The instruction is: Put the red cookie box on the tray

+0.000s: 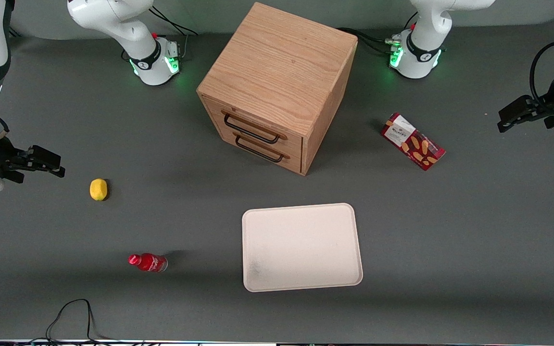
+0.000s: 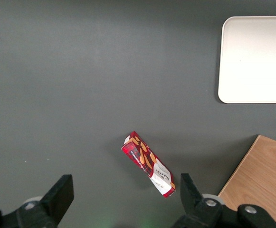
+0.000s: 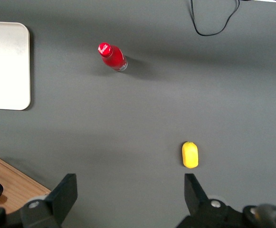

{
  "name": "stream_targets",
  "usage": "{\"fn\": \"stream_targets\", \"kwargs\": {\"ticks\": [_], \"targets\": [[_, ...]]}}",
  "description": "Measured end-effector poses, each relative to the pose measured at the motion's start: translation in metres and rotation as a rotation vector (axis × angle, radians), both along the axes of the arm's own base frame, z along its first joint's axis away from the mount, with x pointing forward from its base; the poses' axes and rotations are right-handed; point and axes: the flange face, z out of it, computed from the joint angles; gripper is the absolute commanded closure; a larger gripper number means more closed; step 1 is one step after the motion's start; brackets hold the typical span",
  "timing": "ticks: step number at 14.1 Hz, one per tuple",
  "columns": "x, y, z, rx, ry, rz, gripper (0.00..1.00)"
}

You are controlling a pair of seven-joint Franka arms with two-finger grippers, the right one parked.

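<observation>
Over toward the working arm's end of the grey table, the slim dark-red cookie box [image 1: 413, 141] with the white label end and tan oval cookie pictures is lying flat, angled diagonally, with nothing touching it. It sits beside the light oak two-drawer cabinet [image 1: 277, 86], a bit nearer the front camera than the cabinet's top. From the cabinet it's at roughly 4 o'clock in the front view.

The large cream-white rectangular tray [image 1: 302, 246] with rounded corners has nothing on it and sits in front of the cabinet's drawers, nearer the front camera. The box is well apart from it, at about 2 o'clock from the tray.

The left arm's black two-finger gripper [image 1: 510, 117] hangs above the table near the working arm's end, off at about 3 o'clock from the box and clear of it. Its jaws are spread wide and released, holding nothing; the wrist view shows the cookie box [image 2: 148, 164] on the table between the two fingertips [image 2: 61, 190], well below them.

Toward the parked arm's end there's a small yellow lemon-shaped thing [image 1: 98, 189] and a small red bottle [image 1: 148, 262].
</observation>
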Motion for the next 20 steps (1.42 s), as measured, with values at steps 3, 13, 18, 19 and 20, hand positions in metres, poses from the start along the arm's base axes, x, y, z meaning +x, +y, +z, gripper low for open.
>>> {"fn": "stream_targets", "kwargs": {"ticks": [3, 13, 18, 19, 20], "targets": [[0.000, 0.002, -0.001, -0.008, 0.002, 0.007, 0.00], [-0.002, 0.003, -0.015, -0.011, 0.037, 0.009, 0.00], [-0.045, -0.004, -0.035, -0.053, 0.064, 0.005, 0.00], [-0.057, -0.005, -0.037, -0.071, 0.065, 0.022, 0.00], [-0.069, -0.007, -0.039, -0.078, 0.068, 0.036, 0.00]]}}
